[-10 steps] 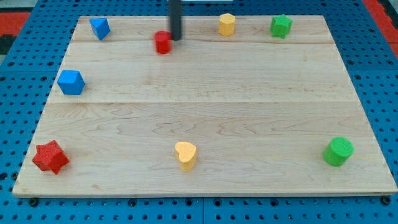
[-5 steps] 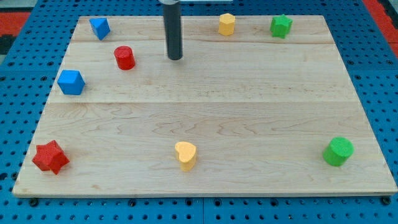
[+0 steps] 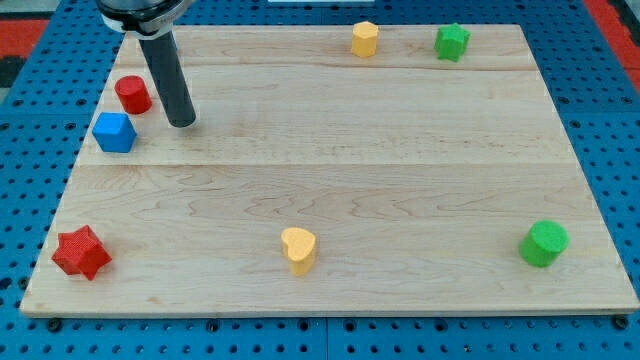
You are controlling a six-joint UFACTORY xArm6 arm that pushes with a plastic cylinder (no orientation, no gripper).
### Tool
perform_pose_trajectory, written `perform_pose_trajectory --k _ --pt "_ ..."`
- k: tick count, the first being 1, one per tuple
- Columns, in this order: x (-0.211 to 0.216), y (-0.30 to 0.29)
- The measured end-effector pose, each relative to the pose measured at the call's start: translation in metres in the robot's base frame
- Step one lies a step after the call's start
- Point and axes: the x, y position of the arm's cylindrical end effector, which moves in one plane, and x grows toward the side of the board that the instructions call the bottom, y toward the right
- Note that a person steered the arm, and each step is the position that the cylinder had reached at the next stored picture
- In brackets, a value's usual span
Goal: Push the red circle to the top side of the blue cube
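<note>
The red circle [image 3: 132, 94], a short red cylinder, stands near the board's left edge in the upper left. It sits just above the blue cube [image 3: 114, 132], with a small gap between them. My tip [image 3: 182, 123] rests on the board to the right of both, about level with the blue cube's top. The rod leans up toward the view's top left and hides the spot where a second blue block stood earlier.
A yellow block [image 3: 365, 39] and a green star [image 3: 452, 41] sit along the top edge. A red star [image 3: 81, 252] lies at the bottom left, a yellow heart [image 3: 298, 249] at bottom centre, a green cylinder [image 3: 544, 243] at bottom right.
The red circle has slid left and slightly down, from upper centre-left to just above the blue cube. My tip has followed it left and down. The upper blue block is now hidden behind the rod.
</note>
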Motion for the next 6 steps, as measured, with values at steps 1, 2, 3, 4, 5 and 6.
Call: perform_pose_trajectory --k 1,2,3,4,5,6 --pt "-0.014 -0.023" --pt "-0.025 -0.037" --pt "-0.025 -0.034" --pt "0.010 0.026" --pt "0.118 0.076" --pt "0.229 0.073"
